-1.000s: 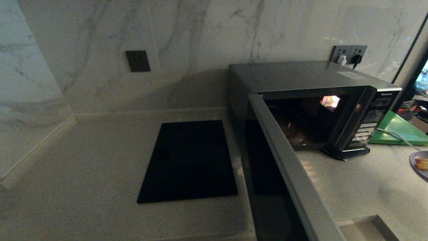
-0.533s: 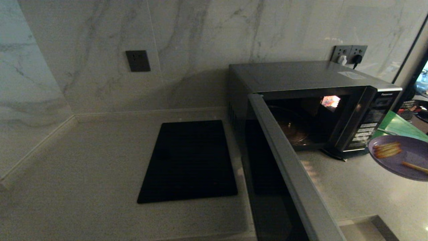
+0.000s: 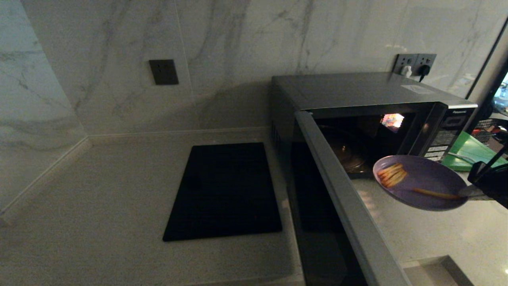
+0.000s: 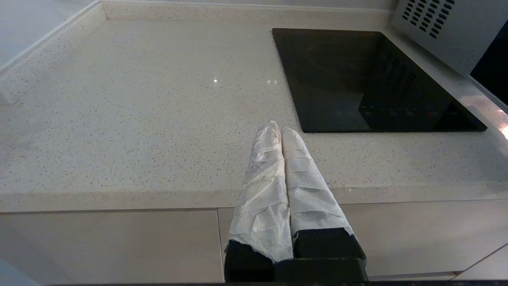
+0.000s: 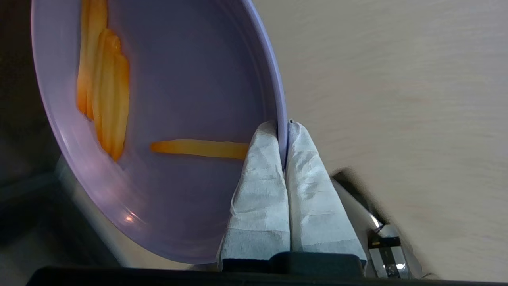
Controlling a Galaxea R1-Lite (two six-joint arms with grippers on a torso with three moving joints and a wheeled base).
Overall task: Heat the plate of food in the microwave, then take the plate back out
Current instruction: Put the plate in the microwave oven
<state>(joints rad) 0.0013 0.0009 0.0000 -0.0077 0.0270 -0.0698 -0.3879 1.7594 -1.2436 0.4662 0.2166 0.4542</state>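
The plate of food [image 3: 426,186] hangs in the air just in front of the open microwave [image 3: 357,99], above the pale counter [image 3: 99,198]. A second ago only its edge peeked in at the right side, and now the whole purple plate has come in close to the oven's dark mouth. A bunch of orange sticks lies at the side nearest the microwave, and one stick lies alone near the held rim.

The right gripper [image 5: 282,131] pinches the plate's rim tight between its two white-wrapped fingers [image 5: 260,178]. The microwave door [image 3: 349,206] stands swung wide open, same as before.

The left gripper [image 4: 279,129] waits low by the counter's front edge, fingers pressed together, holding nothing. A flat black panel [image 3: 224,190] lies on the counter left of the microwave. A green board [image 3: 470,153] sits to its right.
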